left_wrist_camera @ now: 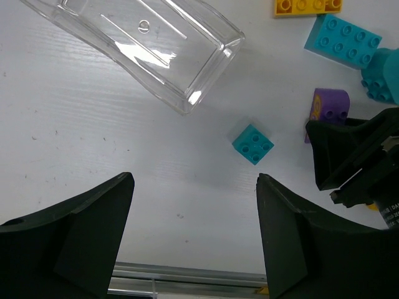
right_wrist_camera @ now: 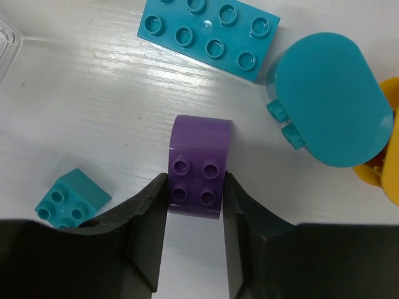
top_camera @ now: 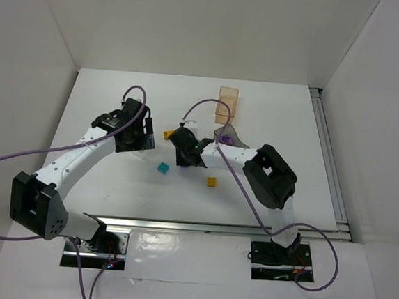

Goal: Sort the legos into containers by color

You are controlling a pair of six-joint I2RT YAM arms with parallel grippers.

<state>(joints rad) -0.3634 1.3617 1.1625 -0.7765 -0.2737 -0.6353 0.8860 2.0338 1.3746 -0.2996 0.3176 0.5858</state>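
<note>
My right hand is pinched narrow on the rounded purple four-stud plastic brick, which sits on the white surface. Just beyond it lie a long teal studded brick and a teal oval brick. A small teal square brick lies to its left. My left hand gapes wide and empty near the clear plastic bin.
</note>
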